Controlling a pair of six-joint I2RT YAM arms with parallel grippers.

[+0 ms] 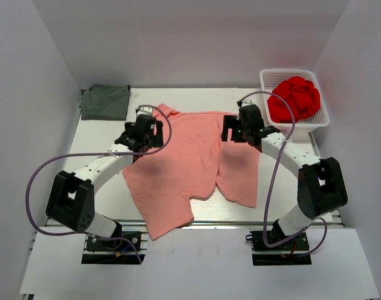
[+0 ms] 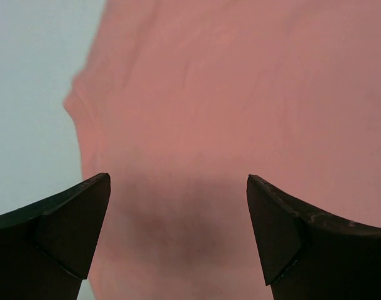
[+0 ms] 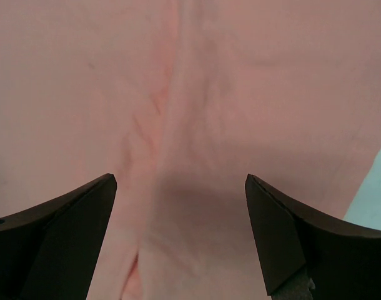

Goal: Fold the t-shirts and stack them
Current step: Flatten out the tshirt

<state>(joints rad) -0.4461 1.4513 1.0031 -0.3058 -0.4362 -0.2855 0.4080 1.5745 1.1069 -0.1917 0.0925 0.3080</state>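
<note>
The salmon-pink t-shirt [image 1: 190,162] lies spread flat across the middle of the table, its lower edge reaching the near table edge. The dark grey-green t-shirt [image 1: 105,102] lies folded at the far left corner. My left gripper [image 1: 147,133] hovers open over the pink shirt's far left part; in the left wrist view the pink cloth [image 2: 240,112] fills the gap between its fingers [image 2: 72,225]. My right gripper [image 1: 239,127] hovers open over the shirt's far right part, above a fold line in the cloth [image 3: 172,112]. Neither gripper holds anything.
A white slotted basket [image 1: 265,79] at the far right holds a bundle of red cloth [image 1: 295,99]. White walls enclose the table on three sides. Purple cables loop from both arms above the table.
</note>
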